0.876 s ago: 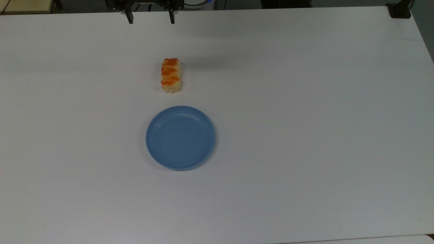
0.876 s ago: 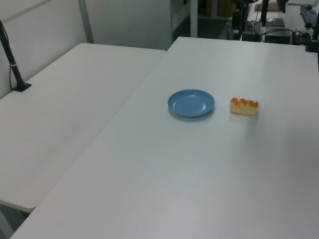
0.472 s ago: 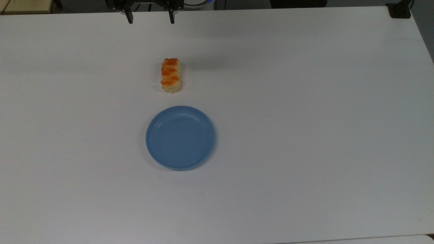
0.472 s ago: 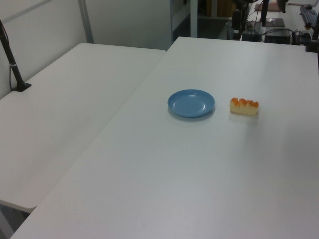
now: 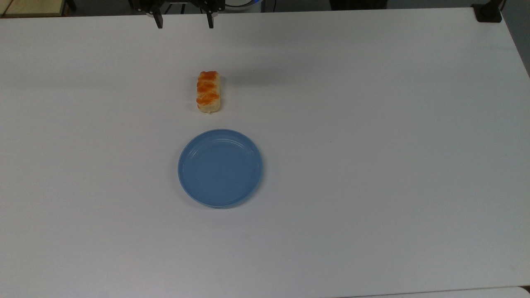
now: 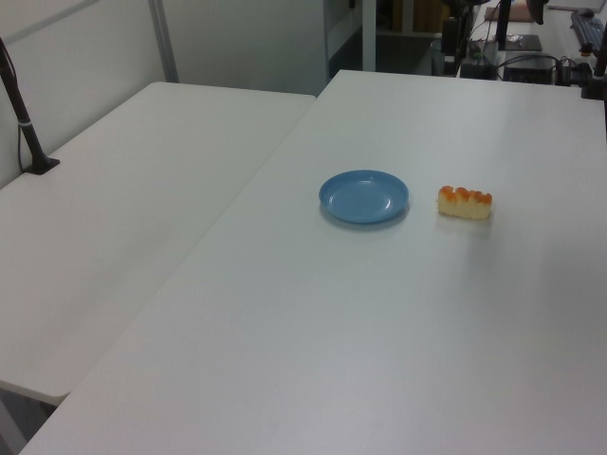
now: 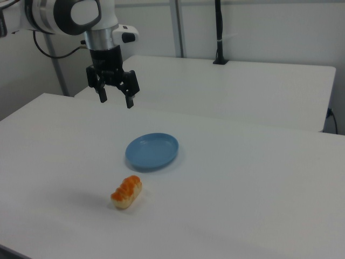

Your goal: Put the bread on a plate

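plate (image 5: 220, 168) bare; bread (image 5: 208, 91) near it on table; hand (image 7: 115, 99) spread wide.

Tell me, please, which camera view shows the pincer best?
The right view: the whole pincer hangs open high above the table. The top view catches just its two fingertips at the upper edge.

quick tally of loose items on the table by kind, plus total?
bread: 1
plate: 1
Total: 2

Both lie apart on the white table; the plate holds nothing. The gripper hangs open above the table, holding nothing.
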